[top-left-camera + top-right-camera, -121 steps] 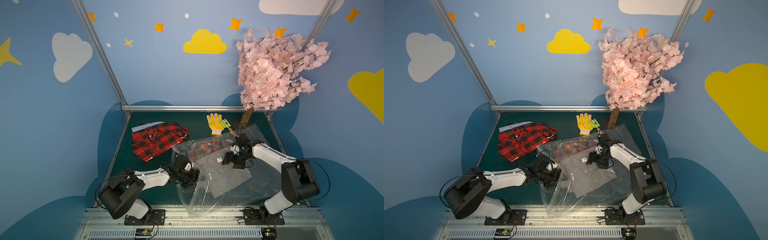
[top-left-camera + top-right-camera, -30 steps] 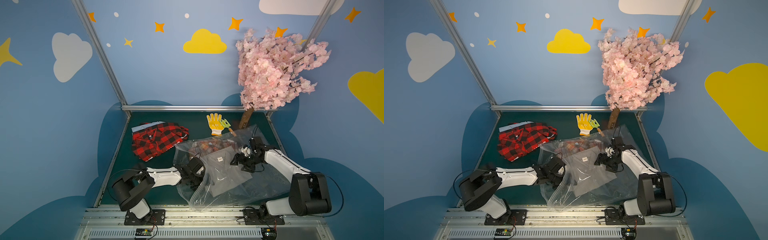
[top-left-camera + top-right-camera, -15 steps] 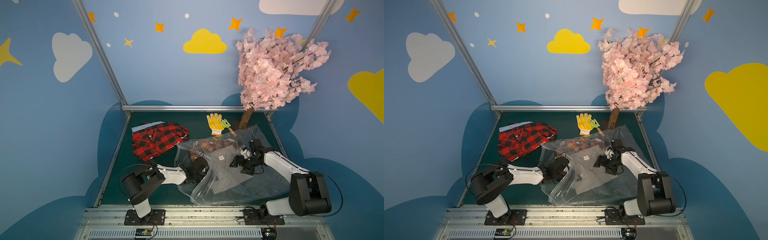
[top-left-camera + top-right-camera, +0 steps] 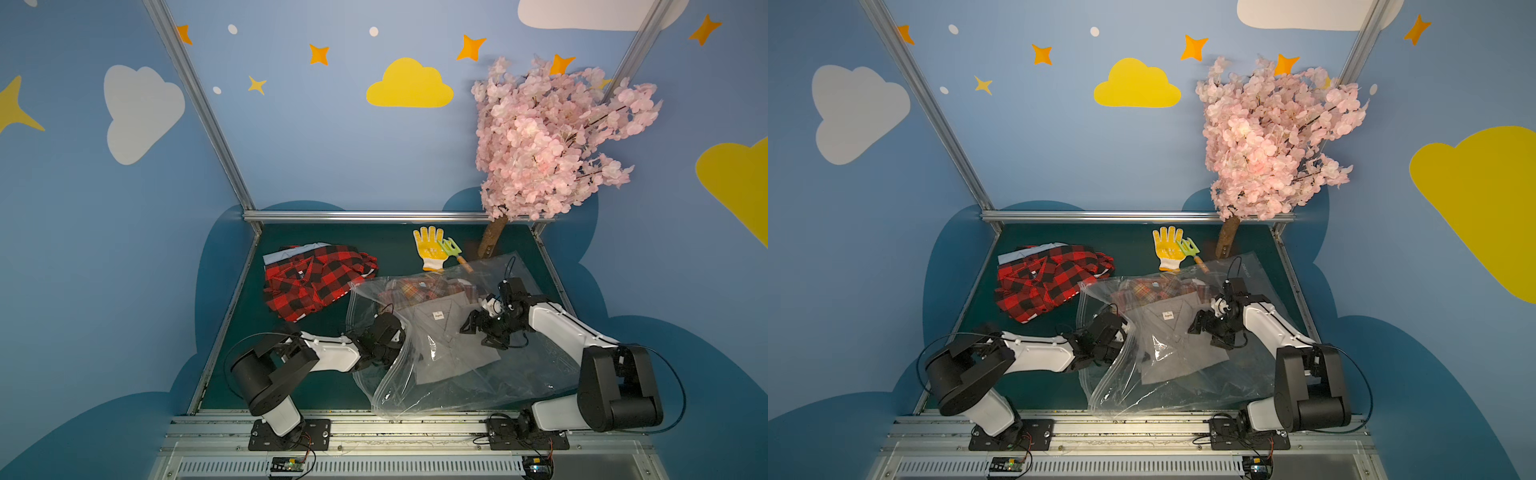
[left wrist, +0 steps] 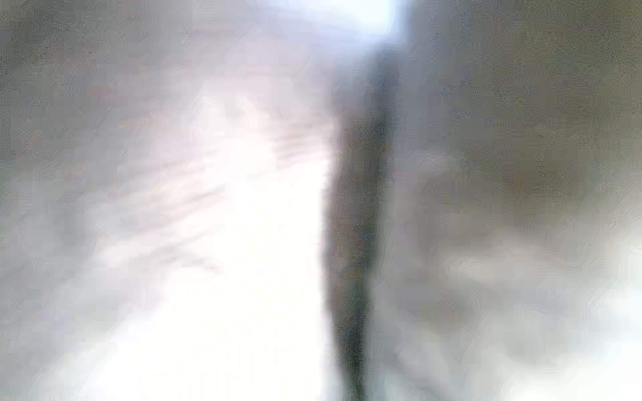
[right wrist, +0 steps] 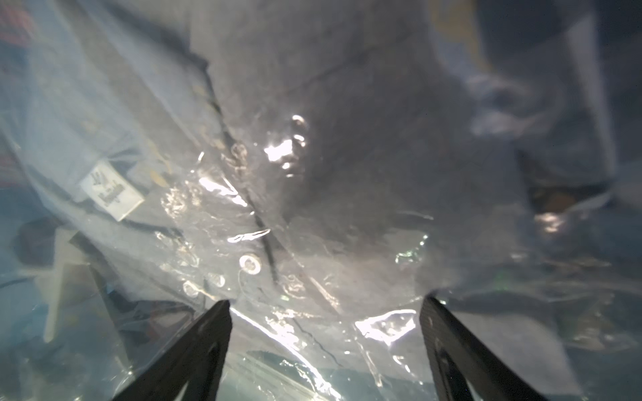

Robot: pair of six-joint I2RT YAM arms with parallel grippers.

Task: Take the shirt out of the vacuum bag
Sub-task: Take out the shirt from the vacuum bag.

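While the right gripper, jaws apart, rests on the bag lying on the bench, the left gripper, its state hidden inside the mouth, should pinch only the grey shirt within and draw it out sideways.

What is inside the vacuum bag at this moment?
A folded grey shirt with a white label, and a plaid garment beyond it. What lies beneath them is covered.

Front to back
The vacuum bag lies front right with a shirt inside; a plaid shirt lies back left, a glove behind the bag.
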